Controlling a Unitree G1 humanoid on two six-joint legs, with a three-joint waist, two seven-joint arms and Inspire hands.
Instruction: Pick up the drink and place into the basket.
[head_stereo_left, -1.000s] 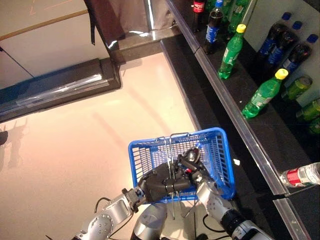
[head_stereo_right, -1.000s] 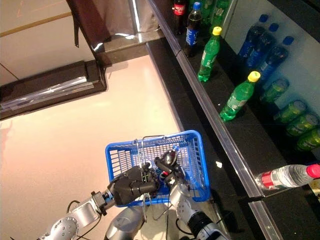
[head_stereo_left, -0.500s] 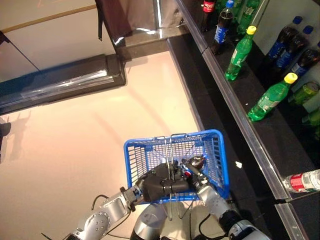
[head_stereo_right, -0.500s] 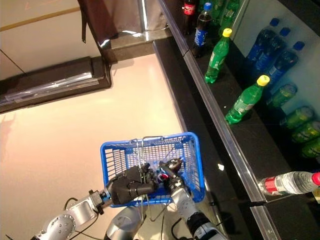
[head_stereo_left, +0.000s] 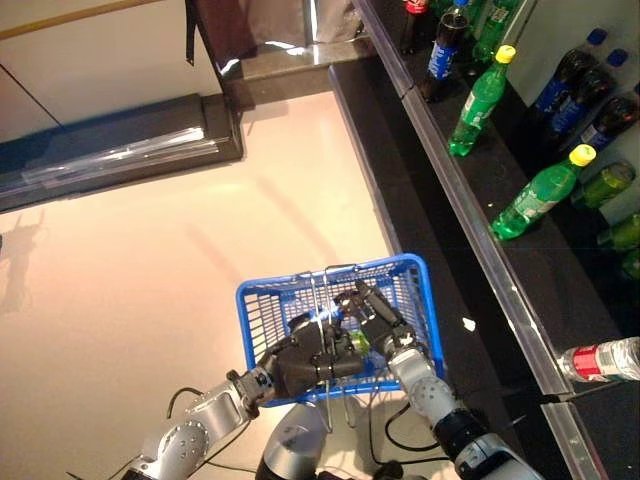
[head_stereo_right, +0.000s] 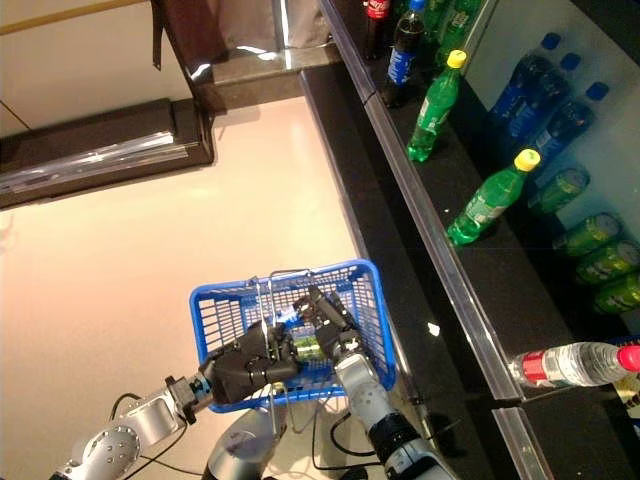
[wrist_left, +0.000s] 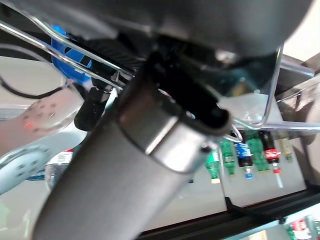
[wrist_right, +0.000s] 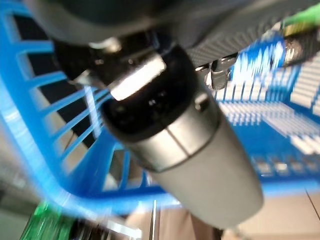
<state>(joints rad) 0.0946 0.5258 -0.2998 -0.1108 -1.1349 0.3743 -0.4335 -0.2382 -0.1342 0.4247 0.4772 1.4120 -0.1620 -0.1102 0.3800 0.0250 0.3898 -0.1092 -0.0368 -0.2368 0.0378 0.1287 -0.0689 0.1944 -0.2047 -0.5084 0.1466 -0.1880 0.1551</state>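
Note:
The blue plastic basket (head_stereo_left: 427, 312) hangs low in front of me. My left hand (head_stereo_left: 300, 362) is shut on its wire handles (wrist_left: 272, 80) at the near side. A drink with a green label (head_stereo_left: 357, 340) lies inside the basket between my two hands. My right hand (head_stereo_left: 375, 312) is over the basket's inside, just past the drink, with its fingers stretched out and nothing in them. In the right eye view the drink (head_stereo_right: 305, 345) shows just beyond the left hand (head_stereo_right: 245, 368).
A dark shelf with a metal front edge (head_stereo_left: 480, 250) runs along the right. On it stand green bottles (head_stereo_left: 478, 100) and dark cola bottles (head_stereo_left: 440, 55), and a clear bottle with a red label (head_stereo_left: 600, 357) stands near its end. A dark cabinet (head_stereo_left: 120, 160) stands at the far left.
My right hand has straightened its fingers and let go of the drink, which now lies in the basket. The left hand keeps hold of the handles. The camera has shifted a little.

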